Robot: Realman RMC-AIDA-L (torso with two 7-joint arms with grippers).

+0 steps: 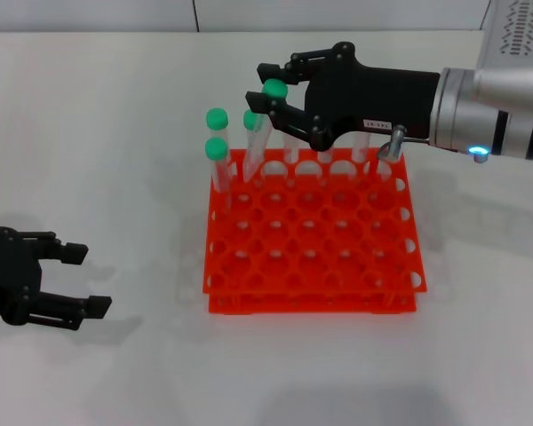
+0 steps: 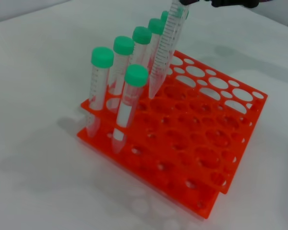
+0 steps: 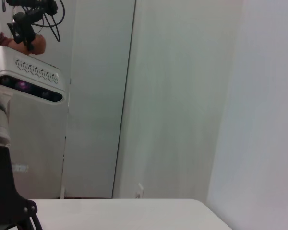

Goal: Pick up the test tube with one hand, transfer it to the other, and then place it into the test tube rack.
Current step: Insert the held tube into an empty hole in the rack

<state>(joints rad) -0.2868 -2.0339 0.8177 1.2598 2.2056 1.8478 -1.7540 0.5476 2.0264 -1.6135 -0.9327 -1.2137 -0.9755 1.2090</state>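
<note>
Test tube clamped in right gripper over rack on white table; left gripper open.

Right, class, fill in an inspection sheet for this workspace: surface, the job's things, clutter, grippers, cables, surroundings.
Surface: plain white table.
Job's things: bright orange-red plastic two-tier rack with round holes; slender clear tube with green cap held tilted over the rack's far row, tip low near a hole.
Clutter: several other green-capped tubes already standing in the rack.
Grippers: right gripper, black with a white label, shut on the tube's top; left gripper, black, unlabelled, open, low beside the rack on the robot's left.
Cables: black wires high in the right wrist view.
Surroundings: pale walls.
</note>
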